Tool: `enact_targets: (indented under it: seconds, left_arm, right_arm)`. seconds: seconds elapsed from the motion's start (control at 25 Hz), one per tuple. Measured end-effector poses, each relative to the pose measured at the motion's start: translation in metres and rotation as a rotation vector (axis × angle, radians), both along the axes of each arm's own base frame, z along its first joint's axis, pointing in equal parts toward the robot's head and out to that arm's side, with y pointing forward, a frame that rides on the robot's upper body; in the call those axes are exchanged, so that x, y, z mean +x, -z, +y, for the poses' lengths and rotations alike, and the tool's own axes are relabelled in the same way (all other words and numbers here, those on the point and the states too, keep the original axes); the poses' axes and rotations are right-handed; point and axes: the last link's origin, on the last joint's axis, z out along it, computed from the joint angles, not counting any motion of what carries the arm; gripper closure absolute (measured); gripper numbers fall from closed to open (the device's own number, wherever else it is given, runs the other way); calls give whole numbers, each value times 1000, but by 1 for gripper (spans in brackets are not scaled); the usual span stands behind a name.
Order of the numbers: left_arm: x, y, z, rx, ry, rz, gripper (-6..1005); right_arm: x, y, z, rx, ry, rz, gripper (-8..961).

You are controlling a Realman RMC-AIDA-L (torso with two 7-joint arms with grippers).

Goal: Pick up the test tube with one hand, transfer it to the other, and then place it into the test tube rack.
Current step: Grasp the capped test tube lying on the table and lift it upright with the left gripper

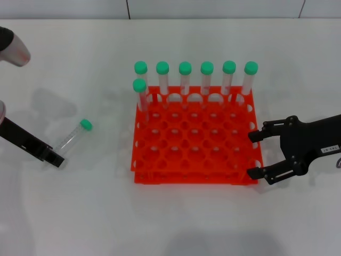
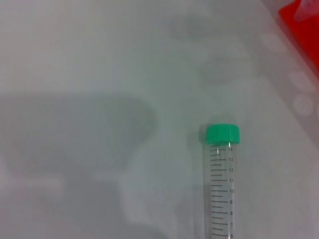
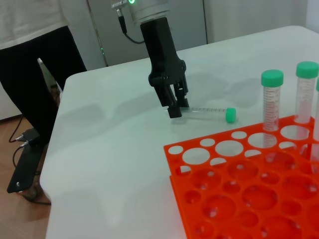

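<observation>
One test tube (image 1: 73,136) flat, left end effector (image 1: 55,159) closing around base | right end effector (image 1: 254,154) open at test tube rack (image 1: 194,140) edge

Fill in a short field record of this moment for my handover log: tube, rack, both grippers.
test tube: lying flat on the table, green cap toward the rack, test tube
left gripper: left gripper low at the tube's bottom end, fingers close together around it; grip unclear
right gripper: right gripper open, beside the rack's right edge, holding nothing
test tube rack: test tube rack orange-red, seven capped tubes upright along its far side
stage: tube not yet lifted
</observation>
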Motion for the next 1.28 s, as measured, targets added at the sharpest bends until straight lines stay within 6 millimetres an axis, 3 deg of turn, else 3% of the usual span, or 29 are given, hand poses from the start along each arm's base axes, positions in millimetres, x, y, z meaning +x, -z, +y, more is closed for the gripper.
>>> enact_targets:
  seconds: [0.16, 0.48, 0.92, 1.28]
  left_arm:
    - [-2, 1, 0, -3, -6, 0, 600]
    - [1, -1, 2, 12, -2, -9, 789]
    - [40, -33, 18, 273, 250, -169, 800]
    - [54, -31, 28, 439, 496, -300, 799]
  right_arm:
    - [0, 0, 0, 1, 0, -1, 89]
    - [1, -1, 0, 1, 0, 0, 90]
    - [2, -2, -1, 3, 3, 0, 90]
    - [3, 0, -2, 3, -2, 2, 91]
